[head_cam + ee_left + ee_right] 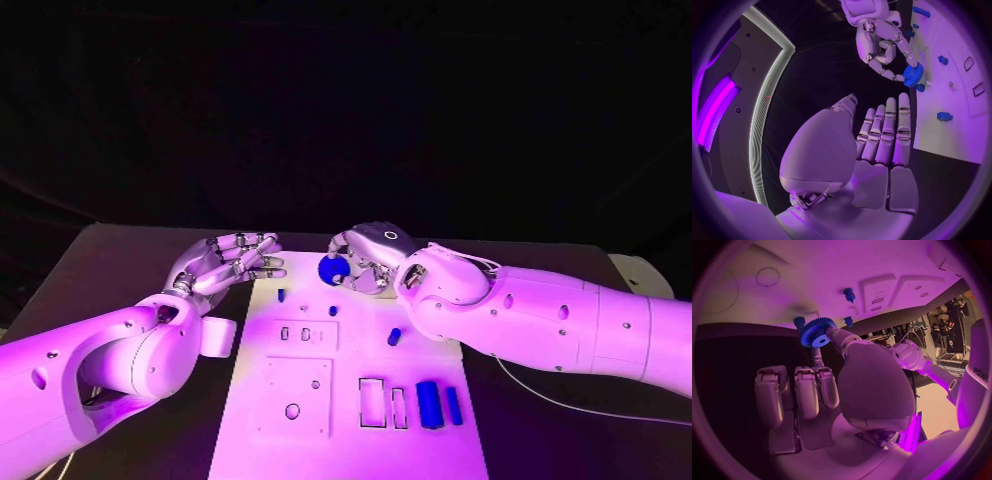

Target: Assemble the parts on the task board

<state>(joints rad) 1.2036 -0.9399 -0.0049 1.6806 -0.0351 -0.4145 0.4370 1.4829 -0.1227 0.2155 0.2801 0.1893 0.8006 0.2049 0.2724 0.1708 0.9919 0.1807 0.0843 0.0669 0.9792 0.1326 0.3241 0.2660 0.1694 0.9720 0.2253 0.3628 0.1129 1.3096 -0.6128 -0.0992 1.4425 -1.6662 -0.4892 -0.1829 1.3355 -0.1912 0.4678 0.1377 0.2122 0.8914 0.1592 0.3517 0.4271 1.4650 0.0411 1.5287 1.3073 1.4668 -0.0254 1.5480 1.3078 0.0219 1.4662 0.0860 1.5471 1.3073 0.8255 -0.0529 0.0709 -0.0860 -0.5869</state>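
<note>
The white task board [346,440] lies in the middle of the table. At its far edge my right hand [372,258] pinches a blue gear [333,270] between thumb and a finger, just above the board. The gear [816,333] hangs close to a small blue peg [799,321]; the gear [913,75] and right hand [882,42] also appear in the left wrist view. My left hand [231,260] hovers off the board's far left corner, fingers straight and apart, holding nothing. Its fingers [886,135] point toward the gear.
Small blue pegs [281,295] [333,310] [394,337] stand on the board's far half. Two blue bars [428,402] [453,405] lie beside rectangular slots [374,402] near the front right. Recessed plates with holes [296,395] sit at the left. Black table [130,270] surrounds the board.
</note>
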